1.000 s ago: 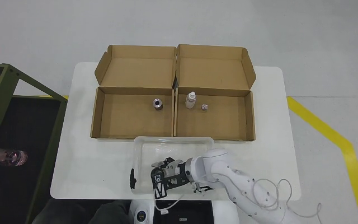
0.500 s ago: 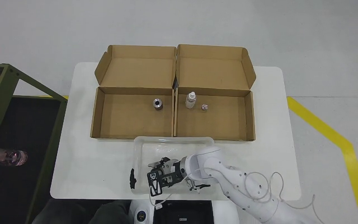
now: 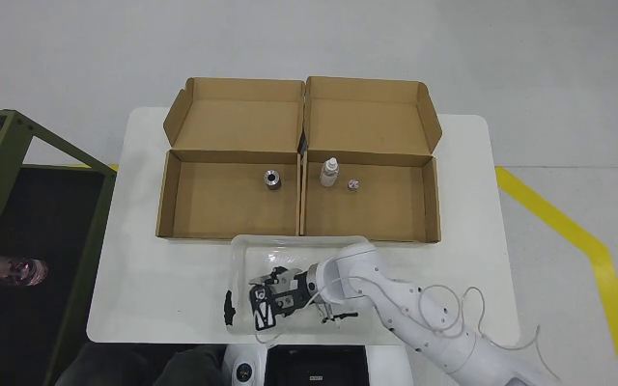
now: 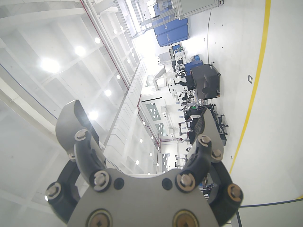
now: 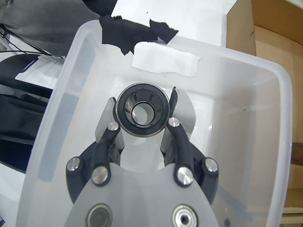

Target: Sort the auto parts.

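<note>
Right gripper [image 5: 142, 98] sits low in the clear bin [image 5: 286, 100] at the near edge of the white table [image 3: 164, 280], clamped on a black ring bearing [image 5: 142, 113].
Beyond are two open cardboard boxes [image 3: 232, 203].
Left gripper [image 4: 138, 112] is spread wide and empty, aimed at the hall ceiling.
Since a second ago the right gripper has slid toward the bin's left end.
From above, the bearing is lost under the gripper.

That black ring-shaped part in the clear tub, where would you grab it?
The bearing is a short cylinder, so grip its round outer wall on opposite sides, coming end-on along the bore. The right gripper clasps it that way in the tub.
</note>
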`<state>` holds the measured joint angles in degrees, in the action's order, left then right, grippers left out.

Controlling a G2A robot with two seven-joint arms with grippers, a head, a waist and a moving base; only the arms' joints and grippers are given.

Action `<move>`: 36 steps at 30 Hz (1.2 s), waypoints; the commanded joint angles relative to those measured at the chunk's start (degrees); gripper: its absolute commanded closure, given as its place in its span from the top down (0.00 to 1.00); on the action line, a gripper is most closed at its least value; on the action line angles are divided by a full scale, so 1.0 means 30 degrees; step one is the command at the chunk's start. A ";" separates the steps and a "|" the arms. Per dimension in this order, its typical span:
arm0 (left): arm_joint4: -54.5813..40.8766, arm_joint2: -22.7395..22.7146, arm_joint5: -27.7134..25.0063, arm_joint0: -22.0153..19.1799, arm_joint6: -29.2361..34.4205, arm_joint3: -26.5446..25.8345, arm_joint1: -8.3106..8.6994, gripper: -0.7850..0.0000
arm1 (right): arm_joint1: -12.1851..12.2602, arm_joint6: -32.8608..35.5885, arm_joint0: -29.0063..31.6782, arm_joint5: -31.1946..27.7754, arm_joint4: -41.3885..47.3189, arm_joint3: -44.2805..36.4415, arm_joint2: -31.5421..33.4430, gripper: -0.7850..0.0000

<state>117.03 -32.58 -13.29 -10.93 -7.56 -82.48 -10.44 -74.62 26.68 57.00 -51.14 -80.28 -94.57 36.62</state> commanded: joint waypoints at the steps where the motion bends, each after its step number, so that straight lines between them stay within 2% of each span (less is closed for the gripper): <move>1: 0.0000 0.0000 0.0000 0.0000 0.0000 -0.0001 0.0000 1.00 | 0.0000 -0.0013 -0.0091 -0.0011 0.0211 -0.0074 0.0092 0.02; 20: 0.0000 0.0000 0.0000 0.0000 0.0000 -0.0001 0.0000 1.00 | 0.0686 -0.0033 0.0560 -0.0175 0.2449 -0.2491 0.2566 0.00; 36: 0.0000 0.0000 0.0000 0.0000 0.0000 -0.0001 0.0000 1.00 | 0.0995 0.0329 0.0251 0.0535 0.5006 -0.2752 0.4148 0.00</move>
<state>117.03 -32.58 -13.29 -10.93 -7.56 -82.48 -10.44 -71.66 27.38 57.91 -49.85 -66.07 -102.99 48.82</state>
